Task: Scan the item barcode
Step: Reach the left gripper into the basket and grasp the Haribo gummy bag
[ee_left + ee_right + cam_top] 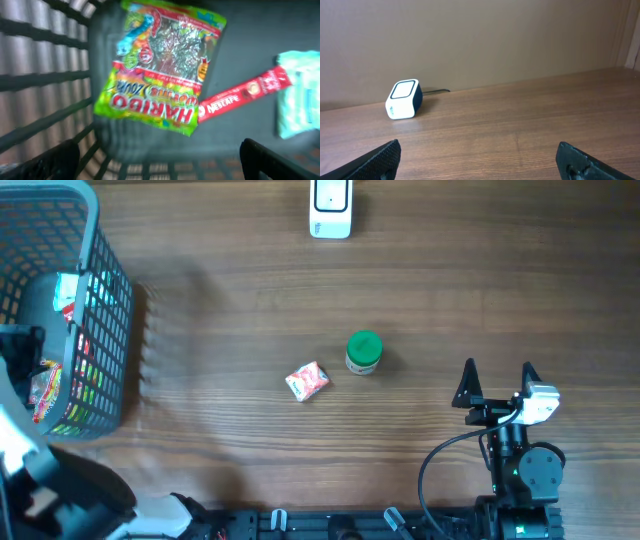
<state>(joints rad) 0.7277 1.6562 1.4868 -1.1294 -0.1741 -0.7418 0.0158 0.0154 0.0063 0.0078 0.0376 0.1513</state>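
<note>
The white barcode scanner (330, 210) stands at the table's far edge, and in the right wrist view the scanner (403, 98) is far ahead to the left. My left gripper (160, 162) is open inside the grey basket (100, 240), hovering above a green Haribo bag (160, 65), a red Nescafe stick (240, 92) and a pale blue packet (300, 95). Nothing is between its fingers. My right gripper (497, 380) stands open and empty over the table at the near right.
A green-lidded jar (363, 352) and a small red-and-white packet (307, 381) lie mid-table, left of the right gripper. The basket's wire walls (45, 80) close in on the left gripper's left side.
</note>
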